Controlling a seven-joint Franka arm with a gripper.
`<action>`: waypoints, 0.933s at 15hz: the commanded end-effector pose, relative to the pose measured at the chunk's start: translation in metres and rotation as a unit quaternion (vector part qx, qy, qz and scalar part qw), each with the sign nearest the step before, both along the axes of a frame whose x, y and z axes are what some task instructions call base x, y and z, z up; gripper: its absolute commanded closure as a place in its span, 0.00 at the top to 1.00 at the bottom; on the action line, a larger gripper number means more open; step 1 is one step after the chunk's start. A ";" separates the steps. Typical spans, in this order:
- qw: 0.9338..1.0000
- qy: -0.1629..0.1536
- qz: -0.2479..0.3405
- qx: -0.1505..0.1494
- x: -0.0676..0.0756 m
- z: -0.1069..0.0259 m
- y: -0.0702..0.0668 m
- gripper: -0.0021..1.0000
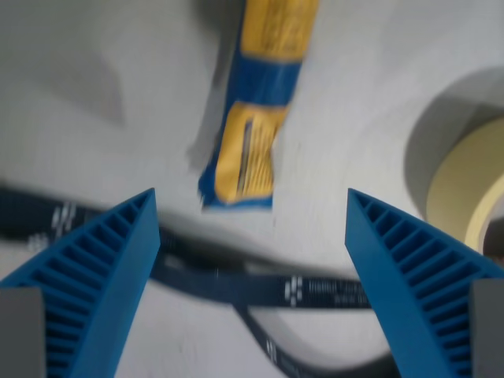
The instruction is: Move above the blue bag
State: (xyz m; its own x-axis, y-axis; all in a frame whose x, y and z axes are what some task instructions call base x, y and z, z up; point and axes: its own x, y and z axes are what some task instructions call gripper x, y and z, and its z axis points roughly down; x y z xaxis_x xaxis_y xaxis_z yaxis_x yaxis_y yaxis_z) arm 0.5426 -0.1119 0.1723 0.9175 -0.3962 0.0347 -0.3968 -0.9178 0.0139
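Scene: A Franka arm's wrist camera looked down on a pale grey worktop [94,94], the frame smeared by blur.
Hand: The hand [250,206] stood wide, its two ribbed blue fingers [102,260] well apart at the bottom corners and holding nothing.
Blue bag: The blue bag [256,110], blue with yellow label panels, lay flat on the worktop, running from the top edge down to just above the gap between the fingers, nearer the wrist view's left finger.
Strap: A dark blue strap [260,287] with white printed marks crossed the worktop below the bag and curled away toward the bottom edge.
Tape: A cream roll of tape [465,185] sat at the wrist view's right edge, well apart from the bag.
Progress: By appearance the hand was near the bag but not yet centred over it.
Risk: Stopping short would leave the hand above the strap rather than the bag; descending while travelling could catch a finger on the strap and drag it into the bag.
Cause: The blur hid the bag's exact edges, making misalignment likely.
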 end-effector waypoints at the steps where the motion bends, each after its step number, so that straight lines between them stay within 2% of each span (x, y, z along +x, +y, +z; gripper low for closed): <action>1: 0.994 0.001 -0.109 0.010 0.015 -0.006 -0.009 1.00; 7: 0.993 0.003 -0.116 0.010 0.032 -0.016 -0.021 1.00; 14: 0.995 0.003 -0.098 0.013 0.040 -0.021 -0.026 1.00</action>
State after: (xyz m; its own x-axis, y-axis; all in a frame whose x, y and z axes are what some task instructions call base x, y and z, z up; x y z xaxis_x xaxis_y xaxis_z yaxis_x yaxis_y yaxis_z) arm 0.5755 -0.1340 0.1521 0.8517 -0.5220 0.0449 -0.5231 -0.8521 0.0151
